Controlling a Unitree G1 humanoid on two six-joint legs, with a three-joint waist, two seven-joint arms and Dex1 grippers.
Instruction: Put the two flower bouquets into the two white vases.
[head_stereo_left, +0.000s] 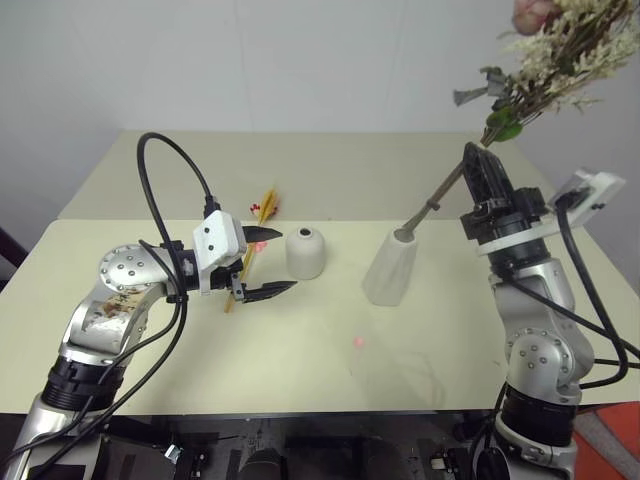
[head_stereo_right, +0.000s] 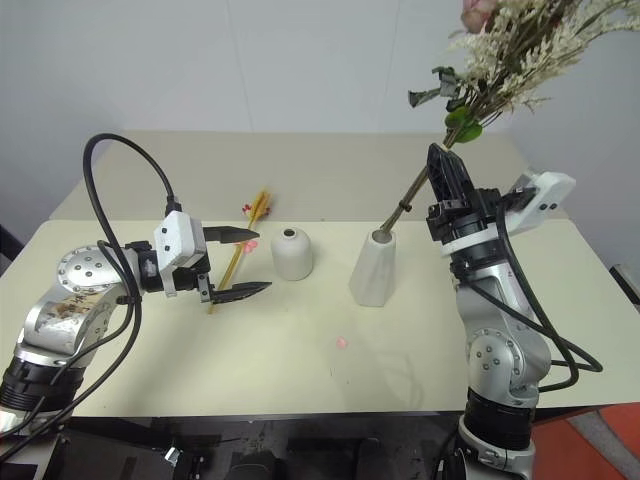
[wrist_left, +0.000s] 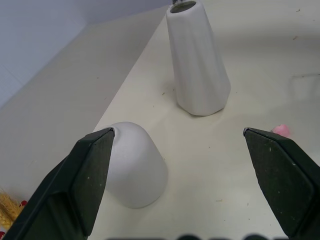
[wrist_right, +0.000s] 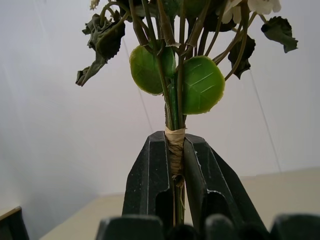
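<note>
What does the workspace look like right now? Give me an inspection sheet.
Surface: cream table, bare in front.
Job's things: bushy bouquet with its stem end in the tall vase; wheat-like stalk lying flat left of the short vase, which is empty.
Clutter: small pink bit on the table.
Grippers: left gripper open, holding nothing; right gripper shut on the bouquet stems.
Cables: black cable looping over the left arm.
Surroundings: plain white wall.

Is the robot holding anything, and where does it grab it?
The right gripper holds the bushy bouquet by its taped stems, just under the leaves. The left gripper is open, holding nothing.
</note>
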